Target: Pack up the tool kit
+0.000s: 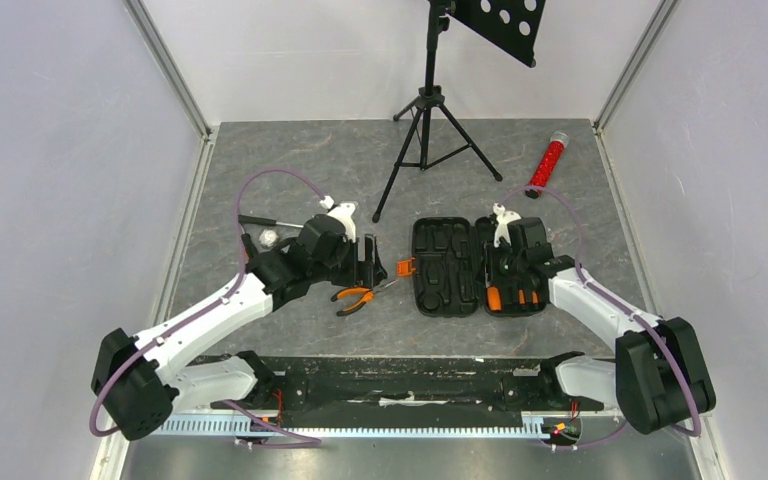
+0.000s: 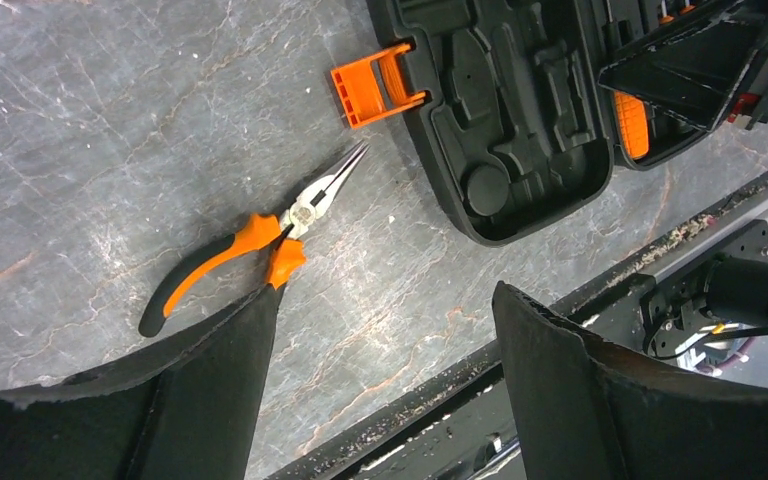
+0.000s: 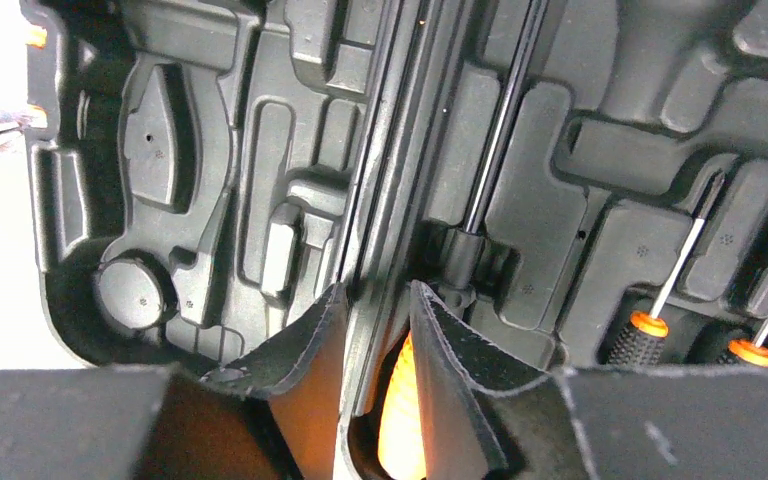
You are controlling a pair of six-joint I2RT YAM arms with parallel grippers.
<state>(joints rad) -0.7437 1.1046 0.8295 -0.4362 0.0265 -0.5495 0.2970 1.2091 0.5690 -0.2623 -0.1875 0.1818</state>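
**A:** Where is the tool kit, and what are the left jaws doing?

**B:** The black case lies open and flat on the grey bench. The left jaws hang above the bench, released, wide apart and empty. The orange-handled pliers lie just ahead of them, toward their left finger, and that finger hides the end of one grip. The case sits farther ahead and to their right. Its orange latch points toward the pliers' nose.

**A:** And the right jaws?

**B:** They sit low over the case's hinge line, parted a little. An orange handle shows in the gap, and its thin shaft runs away from them along a moulded groove. They look released rather than grasping, since the handle seems seated in the tray. Two more screwdrivers rest to their right.

**A:** How should the pliers be picked up?

**B:** In my judgement, centre the left jaws over the pivot and turn them so the fingers close across both grips. Then come straight down and clench only near bench level. The grips are splayed, so the squeeze will likely close them and shift the tool slightly. The empty half of the case, by the latch, looks like the target.

**A:** What does each view add?

**B:** Only the overhead view shows the tripod stand and the red tube. It also shows small items out to the left of the left jaws, too small to name. Only the left wrist view shows the splay of the pliers up close. Only the right wrist view shows the seated shaft.
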